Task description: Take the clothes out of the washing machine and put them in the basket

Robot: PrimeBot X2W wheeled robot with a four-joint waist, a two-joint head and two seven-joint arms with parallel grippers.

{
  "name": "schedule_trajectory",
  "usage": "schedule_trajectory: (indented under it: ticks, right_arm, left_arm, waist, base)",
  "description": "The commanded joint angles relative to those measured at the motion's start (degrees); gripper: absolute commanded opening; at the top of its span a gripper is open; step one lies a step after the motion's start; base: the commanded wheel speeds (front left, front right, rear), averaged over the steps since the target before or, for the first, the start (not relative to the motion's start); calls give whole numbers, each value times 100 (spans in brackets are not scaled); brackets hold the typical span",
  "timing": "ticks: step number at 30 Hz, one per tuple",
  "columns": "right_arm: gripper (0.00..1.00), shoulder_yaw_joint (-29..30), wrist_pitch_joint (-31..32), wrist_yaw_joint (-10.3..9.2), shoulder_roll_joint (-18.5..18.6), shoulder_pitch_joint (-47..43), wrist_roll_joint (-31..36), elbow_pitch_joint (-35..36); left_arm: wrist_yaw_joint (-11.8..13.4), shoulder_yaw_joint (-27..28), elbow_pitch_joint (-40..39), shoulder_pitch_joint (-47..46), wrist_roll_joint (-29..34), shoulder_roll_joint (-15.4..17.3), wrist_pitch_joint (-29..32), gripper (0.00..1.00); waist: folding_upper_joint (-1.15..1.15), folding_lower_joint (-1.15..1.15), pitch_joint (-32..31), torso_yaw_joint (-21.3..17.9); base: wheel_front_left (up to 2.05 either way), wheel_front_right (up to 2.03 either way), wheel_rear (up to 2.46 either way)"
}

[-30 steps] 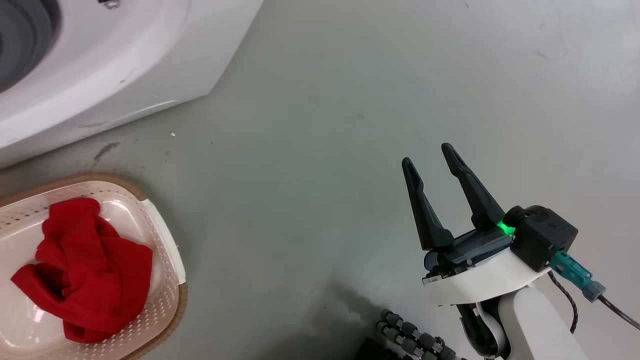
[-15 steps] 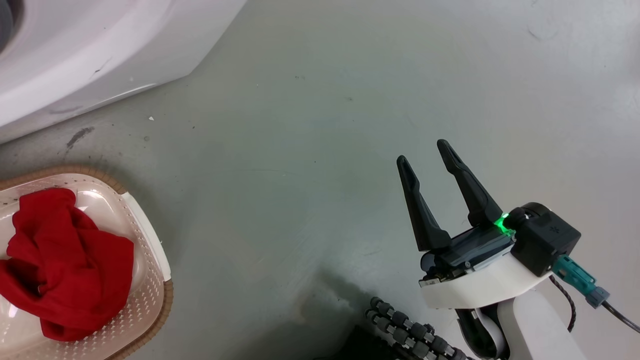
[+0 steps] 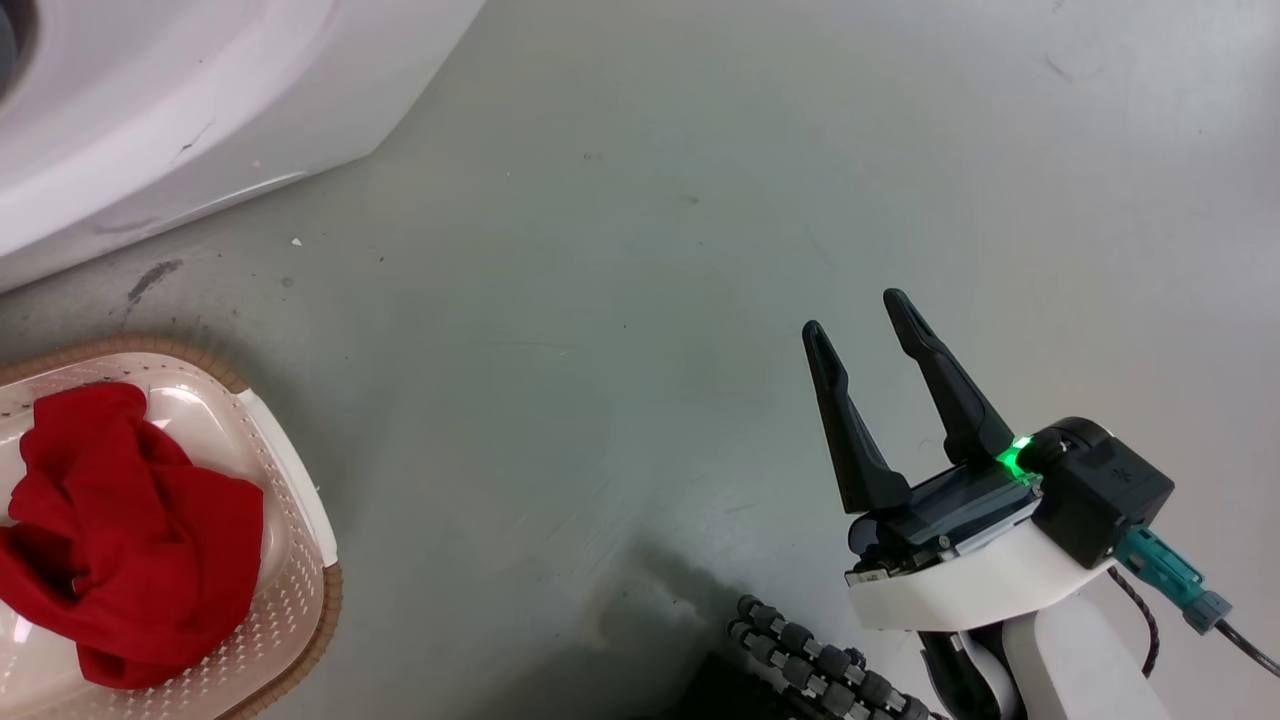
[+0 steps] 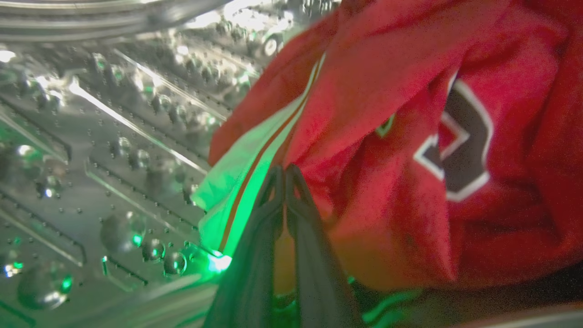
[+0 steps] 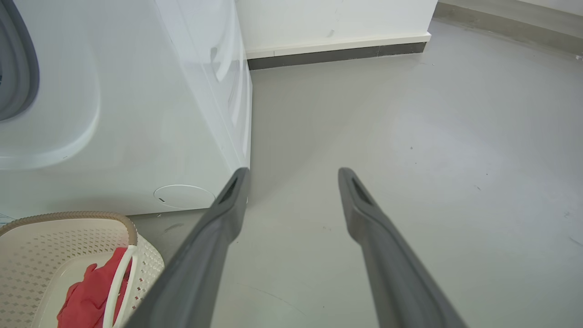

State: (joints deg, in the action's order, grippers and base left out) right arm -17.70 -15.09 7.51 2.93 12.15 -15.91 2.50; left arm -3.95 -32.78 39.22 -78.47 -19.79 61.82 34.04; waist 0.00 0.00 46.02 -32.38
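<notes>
In the left wrist view, a red garment (image 4: 391,82) with white striped trim and a dark graphic lies in the washing machine's steel drum (image 4: 114,136). My left gripper (image 4: 284,169) is shut, its tips pinched on a fold of this garment beside the trim. The head view shows the white washing machine (image 3: 150,100) at the upper left. At the lower left stands the cream basket (image 3: 285,610), with a plain red garment (image 3: 120,540) bunched inside it. My right gripper (image 3: 852,314) hovers open over bare floor at the lower right, holding nothing. The right wrist view shows my right gripper (image 5: 294,173), the basket (image 5: 54,237) and the washing machine (image 5: 136,114).
Grey floor (image 3: 620,300) stretches between the basket and my right arm. A white wall with a dark skirting (image 5: 337,52) runs behind the washer. A black ribbed cable (image 3: 800,660) lies near the bottom edge.
The head camera has shifted, so the washer and basket sit further left in the picture. My right gripper stays open in nearly the same spot.
</notes>
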Motion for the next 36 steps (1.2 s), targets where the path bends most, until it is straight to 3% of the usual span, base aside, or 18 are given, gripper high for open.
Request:
schedule_trajectory:
  ticks: [1,11,27,36]
  right_arm:
    - [100,3,-9,-4,-10,-44,-26,28]
    - [100,-55,-10,-4,-9,164,-34,-41]
    - [100,316,-10,-4,-8,81,326,-208]
    - [100,546,-9,-4,-8,-188,570,-394]
  left_arm:
    - [53,28,36,-102,38,-41,-152,0]
    - [254,275,548,-156,-128,-335,-1951,0]
    - [581,737,1897,1337,-1137,-2022,-4410,0]
    - [605,1111,1795,2323,-1569,-2731,-4917,0]
  waist:
    - [0,0,-17,-7]
    - [0,0,-217,-56]
    - [0,0,-1295,475]
    - [0,0,-2168,947]
  base:
    - [0,0,0]
    - [0,0,0]
    - [0,0,0]
    - [0,0,0]
